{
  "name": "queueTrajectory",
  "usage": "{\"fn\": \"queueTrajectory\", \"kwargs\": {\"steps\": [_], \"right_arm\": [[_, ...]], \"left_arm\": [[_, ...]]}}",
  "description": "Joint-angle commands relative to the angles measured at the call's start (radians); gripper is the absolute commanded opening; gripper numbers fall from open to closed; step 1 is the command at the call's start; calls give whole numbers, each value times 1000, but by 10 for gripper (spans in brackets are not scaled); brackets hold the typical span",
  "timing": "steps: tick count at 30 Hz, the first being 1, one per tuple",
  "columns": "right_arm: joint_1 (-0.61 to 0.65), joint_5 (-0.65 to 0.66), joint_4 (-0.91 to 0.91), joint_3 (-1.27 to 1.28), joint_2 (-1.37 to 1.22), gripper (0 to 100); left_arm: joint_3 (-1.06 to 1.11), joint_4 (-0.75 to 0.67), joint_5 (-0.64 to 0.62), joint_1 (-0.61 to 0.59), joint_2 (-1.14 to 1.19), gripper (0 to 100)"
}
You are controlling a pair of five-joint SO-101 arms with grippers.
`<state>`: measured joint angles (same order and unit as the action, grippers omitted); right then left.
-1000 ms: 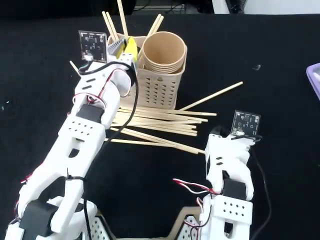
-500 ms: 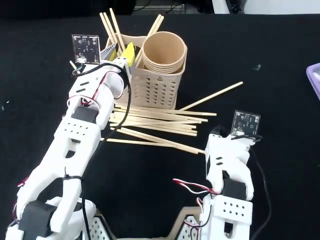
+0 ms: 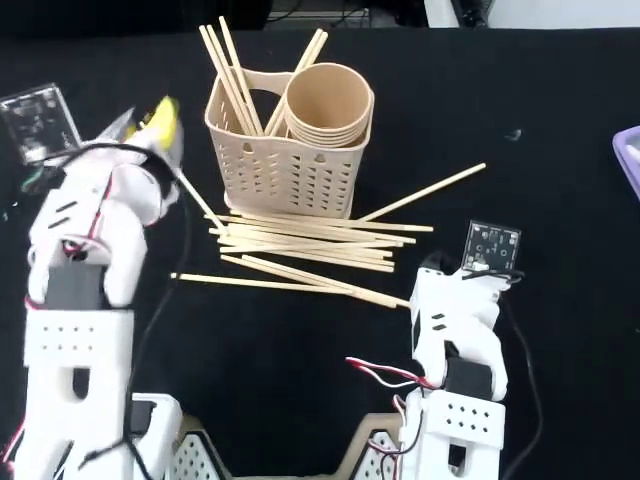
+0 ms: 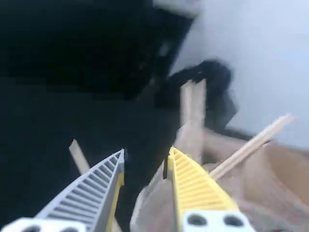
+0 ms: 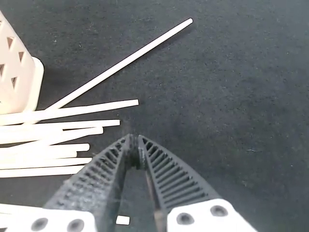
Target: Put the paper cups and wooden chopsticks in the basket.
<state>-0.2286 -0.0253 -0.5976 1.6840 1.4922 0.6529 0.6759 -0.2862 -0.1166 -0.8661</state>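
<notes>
The beige basket (image 3: pixel 285 165) stands at the back of the table and holds a stack of paper cups (image 3: pixel 328 100) and several chopsticks (image 3: pixel 228 65) that lean out of its top. A pile of wooden chopsticks (image 3: pixel 310 245) lies in front of it, and one chopstick (image 3: pixel 200 200) slants toward my left gripper (image 3: pixel 140 118). That gripper hovers left of the basket, open with nothing between its fingers (image 4: pixel 145 157). My right arm (image 3: pixel 455 310) sits near the pile's right end. The right gripper (image 5: pixel 133 145) is shut and empty, just above the table beside the chopstick ends (image 5: pixel 72 113).
A purple object (image 3: pixel 630 150) pokes in at the right edge. One long chopstick (image 3: pixel 425 192) angles off to the right of the basket. Black cloth (image 3: pixel 540 120) covers the table, with open room at the right and the far left.
My left arm has swung away from the basket's left rim, out to the left. The chopsticks at that rim now stand in the basket. The right arm has not moved.
</notes>
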Motion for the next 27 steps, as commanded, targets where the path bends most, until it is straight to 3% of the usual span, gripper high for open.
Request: {"fn": "queueTrajectory", "kwargs": {"steps": [1, 4, 9, 12, 20, 27], "right_arm": [[9, 3, 23, -4, 15, 18], [9, 3, 23, -4, 15, 18], [9, 3, 21, -4, 15, 18], [9, 3, 21, -4, 15, 18], [9, 3, 21, -4, 15, 18], [9, 3, 21, -2, 15, 18]], "left_arm": [[-38, 77, -11, -99, 114, 153], [-61, 63, -11, -113, 302, 157], [-150, 54, -12, -120, 600, 266], [-242, 54, -12, -119, 746, 266], [-526, 60, -288, -114, 1051, 269], [-685, 55, -315, -108, 1231, 267]]}}
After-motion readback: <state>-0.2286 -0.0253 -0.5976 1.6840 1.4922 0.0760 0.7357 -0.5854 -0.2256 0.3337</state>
